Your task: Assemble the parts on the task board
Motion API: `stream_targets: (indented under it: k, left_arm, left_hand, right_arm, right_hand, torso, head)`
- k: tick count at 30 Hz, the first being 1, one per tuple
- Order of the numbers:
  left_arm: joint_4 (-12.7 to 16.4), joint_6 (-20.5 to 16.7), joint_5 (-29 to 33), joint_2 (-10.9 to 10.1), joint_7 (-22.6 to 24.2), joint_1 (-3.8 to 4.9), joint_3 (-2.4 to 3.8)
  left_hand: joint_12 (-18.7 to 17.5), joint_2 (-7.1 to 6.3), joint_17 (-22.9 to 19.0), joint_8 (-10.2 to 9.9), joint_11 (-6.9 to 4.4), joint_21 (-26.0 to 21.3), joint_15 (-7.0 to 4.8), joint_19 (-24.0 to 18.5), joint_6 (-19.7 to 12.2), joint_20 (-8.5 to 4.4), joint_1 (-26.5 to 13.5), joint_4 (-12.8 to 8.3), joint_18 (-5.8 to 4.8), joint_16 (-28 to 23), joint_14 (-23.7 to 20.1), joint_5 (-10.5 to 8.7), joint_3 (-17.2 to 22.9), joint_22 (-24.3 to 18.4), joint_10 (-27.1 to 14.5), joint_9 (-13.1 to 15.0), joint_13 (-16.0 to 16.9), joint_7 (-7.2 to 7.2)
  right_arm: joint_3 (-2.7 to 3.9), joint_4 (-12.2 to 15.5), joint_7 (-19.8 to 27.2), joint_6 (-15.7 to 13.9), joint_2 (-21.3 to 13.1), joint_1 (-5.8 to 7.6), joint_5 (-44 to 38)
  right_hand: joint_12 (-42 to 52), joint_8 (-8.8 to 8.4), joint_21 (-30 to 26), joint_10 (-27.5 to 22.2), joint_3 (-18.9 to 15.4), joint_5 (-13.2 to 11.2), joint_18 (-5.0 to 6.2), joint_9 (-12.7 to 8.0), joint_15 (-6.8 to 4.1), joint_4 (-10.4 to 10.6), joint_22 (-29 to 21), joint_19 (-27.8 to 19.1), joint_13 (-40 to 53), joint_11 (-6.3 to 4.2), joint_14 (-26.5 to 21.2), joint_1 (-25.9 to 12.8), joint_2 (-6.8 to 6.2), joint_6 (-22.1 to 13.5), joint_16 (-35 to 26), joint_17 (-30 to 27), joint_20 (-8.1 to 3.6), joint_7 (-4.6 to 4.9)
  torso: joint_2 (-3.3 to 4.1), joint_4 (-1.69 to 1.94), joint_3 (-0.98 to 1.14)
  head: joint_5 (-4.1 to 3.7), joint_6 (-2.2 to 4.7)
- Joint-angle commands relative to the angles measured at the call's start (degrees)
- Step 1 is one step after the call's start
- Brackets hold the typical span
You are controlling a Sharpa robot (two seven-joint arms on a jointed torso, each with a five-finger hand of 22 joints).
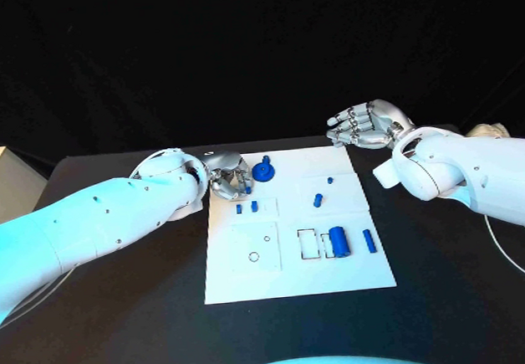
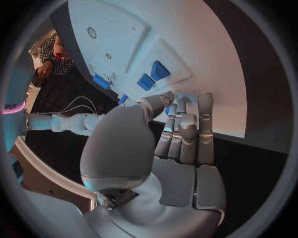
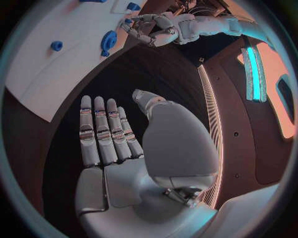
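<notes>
Head view, read left to right: the left hand (image 1: pixel 227 177) sits over the far left corner of the white task board (image 1: pixel 296 276), fingers curled downward beside a round blue part (image 1: pixel 263 171) with a knob. Whether the fingers actually grip anything cannot be told from this view. Left wrist view shows the same hand (image 2: pixel 180 134) with fingers bent, one curled in toward the thumb, tips over the board's edge (image 2: pixel 211 74), nothing visibly held.

Just in front of that hand, two small blue pieces (image 1: pixel 247 207) lie side by side on the board. Farther right, a short blue peg (image 1: pixel 318 200) lies near the board's centre, with a tiny blue piece (image 1: pixel 330 180) beyond it. In the near half, a blue cylinder (image 1: pixel 338 242) lies beside a rectangular outline, and a slim blue bar (image 1: pixel 368 241) lies just right of it.

The right hand (image 1: pixel 365 124) is held off the board, beyond its far right corner, above the black table (image 1: pixel 128 326). Right wrist view shows this hand (image 3: pixel 118 139) with fingers extended and slightly apart, holding nothing.
</notes>
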Motion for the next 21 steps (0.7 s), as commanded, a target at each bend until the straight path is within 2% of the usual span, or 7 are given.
stream_targets:
  k: [1, 6, 8, 10, 12, 16, 21]
  left_arm:
    - [0.0, -0.3, 0.2, -0.1, 0.1, 0.00, 0.01]
    - [-0.2, -0.2, 0.4, -0.7, 0.1, 0.00, 0.01]
    - [-0.1, -0.2, 0.9, -1.1, 0.2, -0.01, 0.02]
    - [-0.1, -1.4, 2.2, -1.7, 1.3, -0.01, 0.03]
    - [0.1, -3.8, 4.6, -2.6, 3.5, -0.01, 0.03]
    - [0.6, -8.6, 15.4, -4.5, 9.6, 0.01, 0.32]
    - [2.1, -9.8, 34.8, -7.4, 16.3, 0.02, 0.87]
  left_hand:
    - [-0.2, -0.26, -0.2, -0.4, 0.11, -0.3, 0.04, -0.1, -0.5, 0.10, -0.1, -0.1, 0.78, -0.4, -0.5, 0.25, 0.1, -0.1, -0.4, -0.1, 0.1, 0.00]
    - [-0.3, -0.33, -2.8, -0.9, 0.38, -0.6, 0.23, -0.6, -1.0, 0.10, 0.1, -0.3, 0.85, -1.2, -2.1, 0.26, 0.3, -0.5, -1.2, -0.4, 0.2, 0.05]
    - [-0.4, -0.41, -3.5, -1.1, 0.55, -0.7, 0.35, -0.8, -1.3, 0.15, 0.2, -0.3, 0.83, -1.5, -2.7, 0.25, 0.3, -0.5, -1.7, -0.5, 0.2, 0.13]
    - [-0.5, -0.44, -7.6, -1.4, 0.90, -0.9, 0.62, -1.2, -1.5, 0.33, 0.3, -0.4, 0.82, -2.8, -5.2, 0.25, 0.5, -0.6, -2.8, -0.7, 0.2, 0.37]
    - [-0.1, -0.26, -10.3, -0.9, 0.90, -0.8, 0.60, -1.4, -0.3, 0.39, 0.6, -0.7, 0.87, -4.0, -7.0, 0.34, 0.8, -0.5, -2.8, -0.5, 0.3, 1.21]
    - [0.9, 0.14, -16.4, 0.7, 0.74, -0.7, 0.32, -2.2, 2.5, 0.05, 1.3, -1.3, 0.91, -7.1, -10.1, 0.55, 1.7, -0.3, -1.9, 0.0, 0.5, 1.56]
    - [1.9, 0.85, -18.7, 0.8, 0.63, -2.3, 0.23, -3.7, 2.3, -0.09, 0.7, -1.1, 0.90, -10.9, -11.1, 0.31, 0.9, -1.2, -1.4, -0.2, 0.7, 1.70]
  right_arm:
    - [0.03, -0.1, 0.3, 0.1, 0.0, 0.01, -0.1]
    - [0.03, -0.5, -1.5, 1.2, 0.0, 0.01, -3.7]
    - [0.03, -0.8, -2.1, 1.5, 0.0, 0.01, -6.9]
    - [0.03, -1.0, -2.8, 2.0, -0.1, 0.01, -10.7]
    - [0.03, -1.2, -3.5, 2.7, -0.2, 0.00, -14.3]
    - [0.03, -1.3, -4.8, 4.3, -0.4, -0.01, -21.8]
    - [0.03, -0.7, -7.1, 6.1, -0.7, -0.13, -33.4]
  right_hand:
    - [-0.2, -0.40, 0.0, 0.3, 0.3, 0.3, 0.42, -0.1, -0.02, -0.2, -0.1, 0.1, -0.1, 0.16, 0.3, -0.2, -0.07, 0.4, -0.2, -0.1, 0.06, 1.69]
    - [-0.4, -0.59, 0.1, 0.2, 1.0, 0.3, 0.46, -0.2, -0.18, -1.3, 0.0, 0.3, -0.1, -0.04, 0.7, 0.9, -0.26, 0.2, 0.0, -0.3, -0.05, 1.38]
    - [-0.7, -0.61, 1.3, 0.0, 2.2, -0.2, 0.54, -0.3, -1.26, -2.6, 0.4, 3.1, -0.1, -0.66, 4.0, 2.0, -0.35, 0.4, 1.7, 0.2, -1.13, 0.53]
    - [-1.0, -0.47, 2.6, 0.7, 3.4, -0.5, 0.49, -0.2, -2.33, -3.7, 0.8, 6.0, -0.1, -1.33, 6.8, 2.7, -0.46, 1.2, 3.0, 0.9, -2.39, -0.22]
    - [-1.4, -0.19, 5.6, 2.4, 4.5, -1.1, 0.36, -0.2, -4.23, -5.8, 2.0, 11.2, -0.2, -2.33, 11.7, 4.1, -0.31, 2.7, 5.5, 2.4, -4.75, -1.08]
    - [-3.1, -0.12, 13.4, 7.2, 3.5, -1.5, -0.02, -0.4, -7.47, -9.3, 6.4, 18.5, -0.1, -4.22, 20.6, 4.8, 0.39, 6.2, 10.9, 6.3, -8.83, -2.39]
    - [-6.9, -1.41, 23.6, 12.9, 5.2, -1.2, -0.42, -1.3, -9.23, -11.6, 13.6, 20.6, 0.2, -5.51, 26.1, 3.0, 0.44, 9.8, 20.2, 14.8, -11.16, -3.44]
  torso:
    - [0.00, 0.01, -0.01]
    - [0.00, -0.05, -0.01]
    - [0.01, -0.08, -0.02]
    - [-0.02, -0.09, -0.04]
    - [-0.09, -0.06, -0.04]
    - [-0.07, 0.03, 0.02]
    - [-0.07, -0.04, -0.01]
  head:
    - [-0.05, -0.02]
    - [-0.09, 0.15]
    - [-0.13, 0.23]
    - [-0.43, 0.38]
    - [-0.66, 0.51]
    - [-1.25, 0.86]
    - [-2.27, 1.39]
